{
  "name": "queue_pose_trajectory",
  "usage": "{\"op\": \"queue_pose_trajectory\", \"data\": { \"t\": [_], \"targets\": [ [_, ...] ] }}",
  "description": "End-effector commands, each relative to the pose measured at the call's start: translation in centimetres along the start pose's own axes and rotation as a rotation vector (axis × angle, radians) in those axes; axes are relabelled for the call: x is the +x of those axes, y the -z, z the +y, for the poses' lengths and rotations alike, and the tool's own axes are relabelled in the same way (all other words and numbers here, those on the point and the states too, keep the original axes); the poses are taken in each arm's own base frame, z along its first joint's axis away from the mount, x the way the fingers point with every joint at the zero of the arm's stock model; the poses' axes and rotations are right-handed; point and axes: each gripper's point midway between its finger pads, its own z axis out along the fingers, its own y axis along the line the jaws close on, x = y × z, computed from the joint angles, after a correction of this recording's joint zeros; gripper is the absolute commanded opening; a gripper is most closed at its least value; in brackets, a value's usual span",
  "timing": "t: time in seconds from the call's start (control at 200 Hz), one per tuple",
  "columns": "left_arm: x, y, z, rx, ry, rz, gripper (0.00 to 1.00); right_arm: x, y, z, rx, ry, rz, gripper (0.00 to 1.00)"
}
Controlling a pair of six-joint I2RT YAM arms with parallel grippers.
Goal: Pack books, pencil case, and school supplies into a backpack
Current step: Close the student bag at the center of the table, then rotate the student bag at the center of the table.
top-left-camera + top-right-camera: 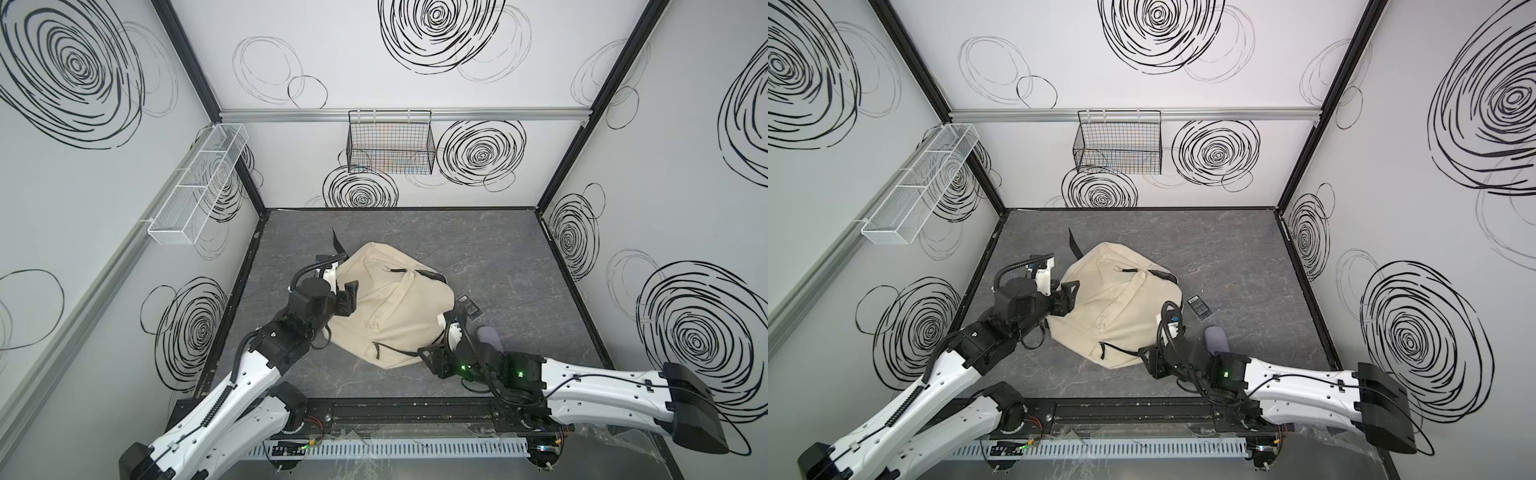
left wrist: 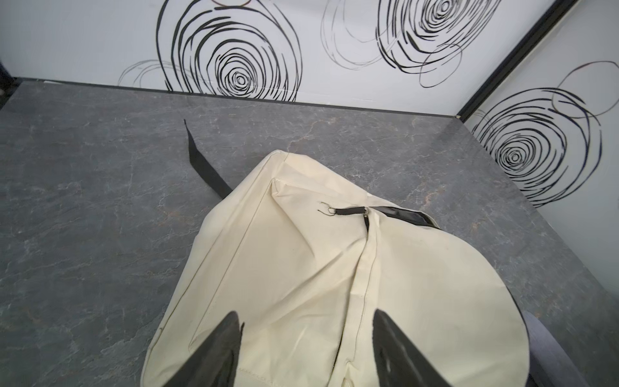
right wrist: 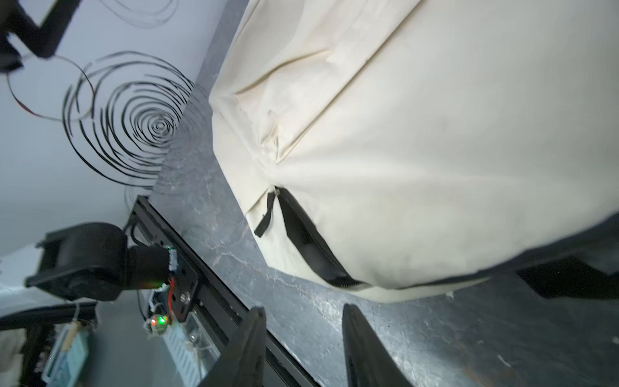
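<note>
— How does the bag lie?

— The soft cream-beige canvas backpack (image 1: 390, 307) lies flat in the middle of the dark grey marbled desk (image 1: 498, 249). Its length runs roughly from the back edge toward the front edge, a little skewed. A black strap (image 1: 337, 243) pokes from its far end toward the back-left corner. Which end is the top I cannot tell.

— And the grippers?

— The black left gripper (image 1: 349, 297) sits at the backpack's left side. In the left wrist view its fingers (image 2: 217, 351) stand well apart over the fabric, gripping nothing. Whether they touch the cloth I cannot tell.

— The right one?

— The black right gripper (image 3: 304, 345) is low at the backpack's front-right corner, near a black zipper (image 3: 301, 241). Its jaws are partly apart over bare desk, empty.

— Anything beside the bag?

— A small flat dark packet (image 1: 469, 306) with pale markings lies just right of the backpack. A lavender-grey oblong pencil case (image 1: 490, 336) lies nearer the front edge, partly under the right arm.
</note>
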Motion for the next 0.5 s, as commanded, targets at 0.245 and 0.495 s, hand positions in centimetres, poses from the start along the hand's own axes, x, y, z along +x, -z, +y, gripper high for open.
{"op": "queue_pose_trajectory", "data": {
  "t": [0.245,0.495],
  "targets": [
    [-2.5,1.6,2.2,-0.059,0.074,-0.140,0.66,0.0,-6.2,4.5,0.283,0.234,0.096,0.57],
    [-4.1,3.3,4.0,-0.108,0.068,-0.199,0.66,1.6,-11.4,4.3,0.377,0.256,0.260,0.55]
  ]
}}
